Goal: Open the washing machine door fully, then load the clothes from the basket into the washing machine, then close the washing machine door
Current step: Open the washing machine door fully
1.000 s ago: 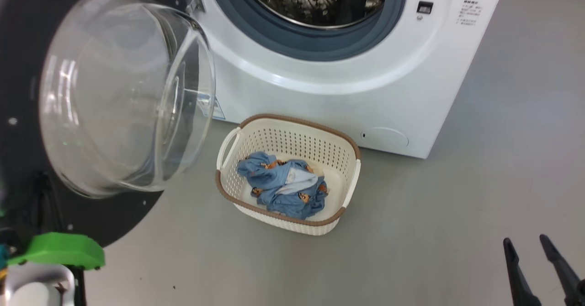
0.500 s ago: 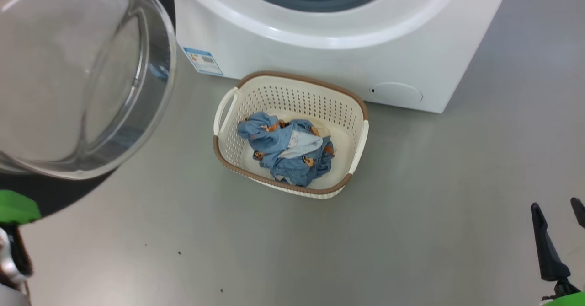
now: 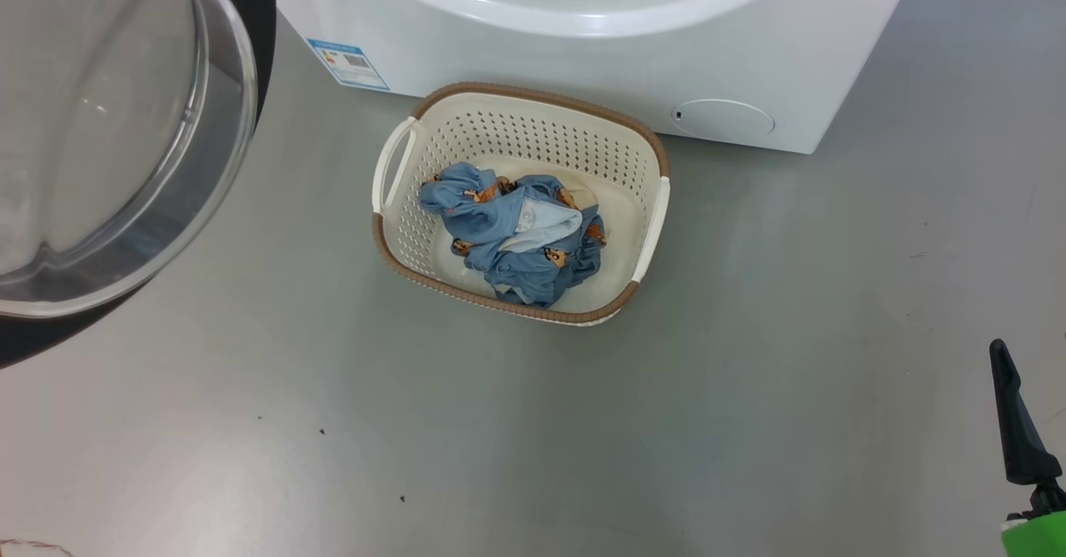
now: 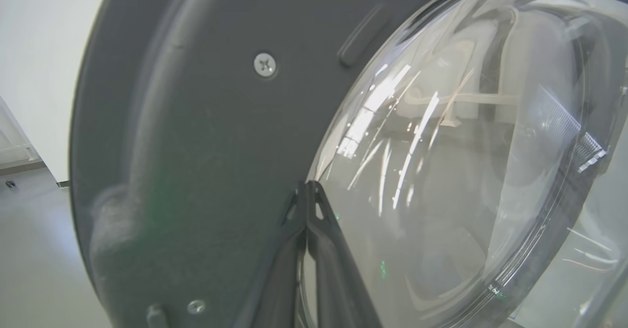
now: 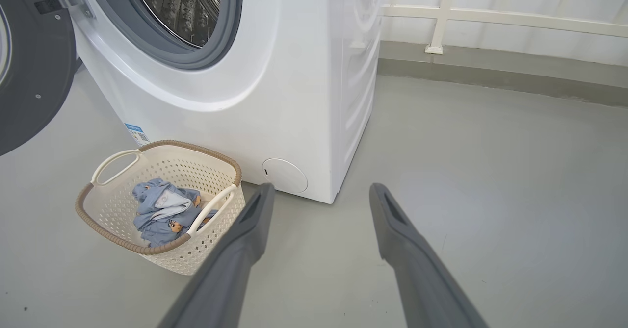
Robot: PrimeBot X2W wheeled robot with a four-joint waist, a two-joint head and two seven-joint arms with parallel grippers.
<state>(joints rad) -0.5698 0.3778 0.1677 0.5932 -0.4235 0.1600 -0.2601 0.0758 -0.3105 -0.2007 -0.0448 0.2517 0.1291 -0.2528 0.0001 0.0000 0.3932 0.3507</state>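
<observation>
Shift: head camera is tilting down, losing drum [image 5: 181,4].
Floor [image 3: 749,390]: grey, carrying basket [image 3: 533,136] of clothes [image 3: 508,232] beside washing machine [image 3: 583,66].
Room: white railing [image 5: 490,19] lining wall [image 5: 539,46].
Left gripper [image 4: 307,190]: jaws pressing shut, empty, at open washing machine door [image 4: 196,122].
Right gripper [image 5: 319,195]: jaws gaping, empty, above floor.

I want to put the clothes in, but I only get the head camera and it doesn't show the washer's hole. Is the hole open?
Observer: Yes. In the right wrist view the washing machine shows its steel drum uncovered, and the washing machine door stands open off to one side.
Child: What's my left arm doing? I can't find it.
Observer: The left gripper is shut, with its fingertips pressed together. It is close up to the inside of the door, right at the edge of the glass window. I can't tell whether it is touching the door.
</observation>
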